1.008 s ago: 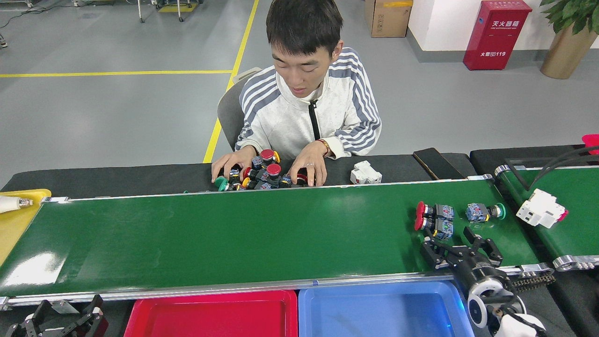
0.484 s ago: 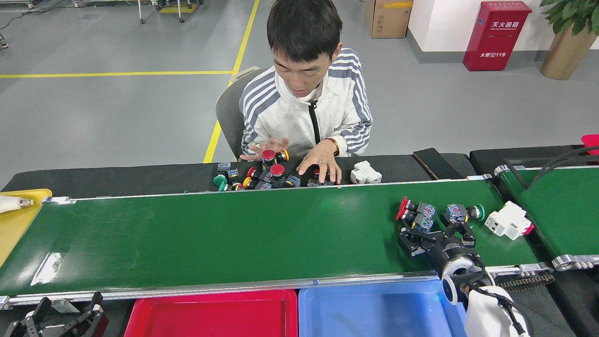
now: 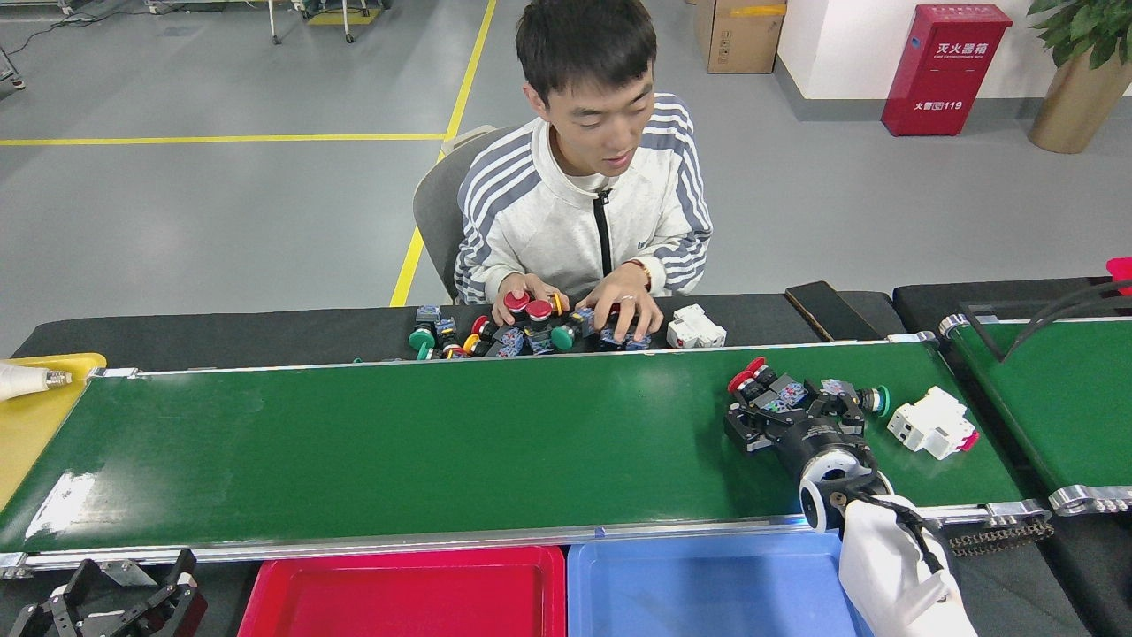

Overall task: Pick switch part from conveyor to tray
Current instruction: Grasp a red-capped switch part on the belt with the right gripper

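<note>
The switch part (image 3: pixel 768 387), red-capped, lies on the conveyor (image 3: pixel 398 451) at 3 o'clock, and your right claw (image 3: pixel 793 409) stands spread open around it. Your left claw (image 3: pixel 115 597) sits at 7 o'clock below the belt; it is open.

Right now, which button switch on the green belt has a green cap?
The one just right of the right gripper, beside the white block. The two left of it have red caps.
</note>
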Controlling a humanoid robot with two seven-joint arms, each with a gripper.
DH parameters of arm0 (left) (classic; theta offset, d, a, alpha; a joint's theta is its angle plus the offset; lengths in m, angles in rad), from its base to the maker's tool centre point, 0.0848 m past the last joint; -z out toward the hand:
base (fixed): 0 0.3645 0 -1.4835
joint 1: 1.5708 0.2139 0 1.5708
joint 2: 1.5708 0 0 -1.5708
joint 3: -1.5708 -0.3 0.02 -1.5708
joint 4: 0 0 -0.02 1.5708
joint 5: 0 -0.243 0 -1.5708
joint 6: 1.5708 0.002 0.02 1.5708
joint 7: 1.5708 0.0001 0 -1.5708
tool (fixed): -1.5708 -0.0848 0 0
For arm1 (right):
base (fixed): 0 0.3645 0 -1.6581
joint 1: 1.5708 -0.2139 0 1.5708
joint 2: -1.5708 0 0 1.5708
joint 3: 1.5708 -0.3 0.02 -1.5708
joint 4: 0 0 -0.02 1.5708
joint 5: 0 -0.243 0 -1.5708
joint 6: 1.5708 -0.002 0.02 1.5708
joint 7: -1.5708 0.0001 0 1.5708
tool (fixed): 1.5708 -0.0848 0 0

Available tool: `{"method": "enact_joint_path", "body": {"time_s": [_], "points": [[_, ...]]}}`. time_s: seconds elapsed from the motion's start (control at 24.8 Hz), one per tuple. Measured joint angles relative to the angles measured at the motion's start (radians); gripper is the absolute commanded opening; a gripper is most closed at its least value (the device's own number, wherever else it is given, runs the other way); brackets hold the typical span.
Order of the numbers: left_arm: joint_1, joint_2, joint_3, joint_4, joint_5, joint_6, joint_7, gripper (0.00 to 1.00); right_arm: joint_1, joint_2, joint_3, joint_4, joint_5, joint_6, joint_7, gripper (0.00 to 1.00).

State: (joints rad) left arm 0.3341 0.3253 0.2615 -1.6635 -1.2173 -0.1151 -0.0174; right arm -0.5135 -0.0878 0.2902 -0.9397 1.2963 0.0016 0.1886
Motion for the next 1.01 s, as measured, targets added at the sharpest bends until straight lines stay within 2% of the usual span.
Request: {"method": "enact_joint_path", "body": {"time_s": [0.2, 0.32, 0.48, 0.64, 0.73, 0.85, 0.89, 0.97, 1.01], "points": [[-0.003, 0.007, 0.003, 0.0, 0.0, 0.0, 0.0, 1.0, -0.004, 0.0, 0.043, 0.0, 0.0, 0.002, -0.019, 0.47], [0.002, 0.008, 0.003, 0.0, 0.0, 0.0, 0.0, 1.0, -0.003, 0.0, 0.047, 0.0, -0.001, -0.008, -0.034, 0.41], [0.002, 0.008, 0.004, -0.004, 0.0, 0.0, 0.0, 1.0, 0.008, 0.0, 0.049, -0.028, -0.004, -0.013, -0.064, 0.41], [0.012, 0.008, 0.004, -0.009, 0.0, 0.0, 0.0, 1.0, 0.076, 0.0, 0.067, -0.164, -0.005, -0.062, -0.093, 0.4], [0.013, 0.008, 0.005, -0.009, 0.0, 0.0, 0.0, 1.0, 0.12, -0.001, 0.07, -0.24, -0.004, -0.127, -0.097, 0.4], [0.013, 0.008, 0.005, -0.01, 0.0, 0.002, 0.0, 1.0, 0.163, -0.001, 0.071, -0.343, -0.003, -0.31, -0.101, 0.4], [0.013, 0.008, 0.005, -0.011, 0.0, 0.002, -0.001, 1.0, 0.167, 0.0, 0.072, -0.378, -0.002, -0.372, -0.101, 0.42], [0.014, 0.007, 0.005, -0.013, 0.0, 0.002, -0.001, 1.0, 0.166, 0.007, 0.095, -0.415, 0.001, -0.474, -0.104, 0.51], [0.014, 0.007, 0.005, -0.013, 0.0, 0.002, -0.001, 1.0, 0.167, 0.022, 0.137, -0.421, 0.004, -0.509, -0.104, 0.59]]}}
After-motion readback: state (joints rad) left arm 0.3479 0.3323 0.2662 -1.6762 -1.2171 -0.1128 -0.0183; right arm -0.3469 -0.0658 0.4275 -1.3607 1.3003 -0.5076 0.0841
